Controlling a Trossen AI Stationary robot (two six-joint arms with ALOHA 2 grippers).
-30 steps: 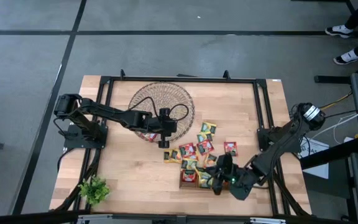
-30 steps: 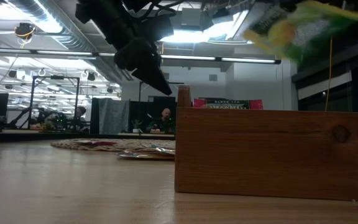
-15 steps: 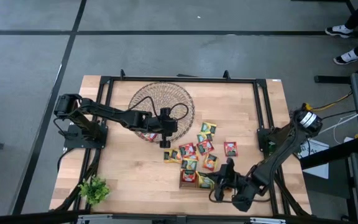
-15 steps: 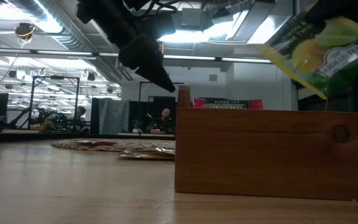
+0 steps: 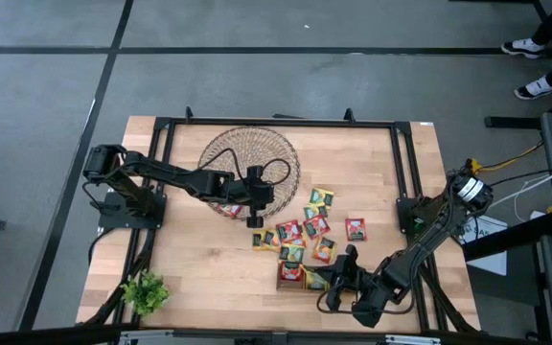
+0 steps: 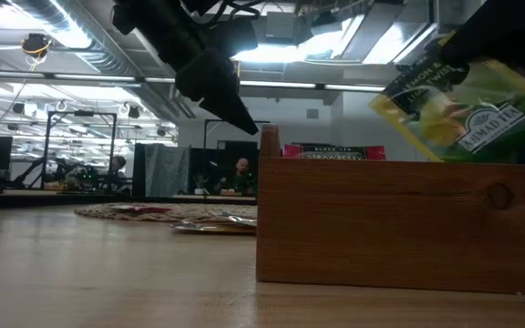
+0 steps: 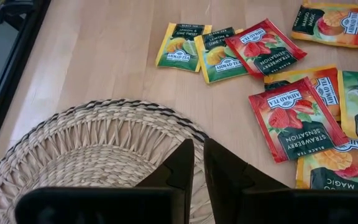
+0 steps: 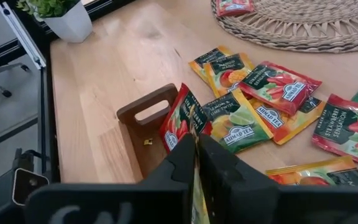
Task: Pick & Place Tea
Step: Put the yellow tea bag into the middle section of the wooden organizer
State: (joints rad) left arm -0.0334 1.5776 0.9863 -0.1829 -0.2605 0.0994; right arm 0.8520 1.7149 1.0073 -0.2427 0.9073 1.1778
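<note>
Several red, yellow, green and orange tea sachets (image 5: pixel 305 228) lie flat on the table between the wicker dish (image 5: pixel 247 153) and the wooden tray (image 5: pixel 288 274). A red sachet (image 8: pixel 178 121) stands in the tray's end compartment. My right gripper (image 5: pixel 338 279) is over the tray, shut on a yellow-green sachet (image 6: pixel 463 114). My left gripper (image 5: pixel 254 207) hangs shut over the dish's near rim (image 7: pixel 104 134), with nothing between its fingers. My right gripper pinches the yellow-green sachet between its two fingers by its upper edge (image 6: pixel 481 64), coming slanting down from the table's right. The sachet shows edge-on between the fingers (image 8: pixel 196 177). It hangs tilted below them, its lower edge level with the tray's top rim (image 6: pixel 399 162).
A small potted plant (image 5: pixel 145 292) stands at the table's near left corner. One red sachet (image 8: pixel 235 6) lies in the wicker dish. Black frame rails (image 5: pixel 405 163) run along the table's sides. People show in the room beyond the table.
My right gripper has sunk and moved toward the table's near edge with the yellow-green sachet. The sachet has come down from high above the tray until its lower edge is level with the tray's rim, and it has tipped a little.
</note>
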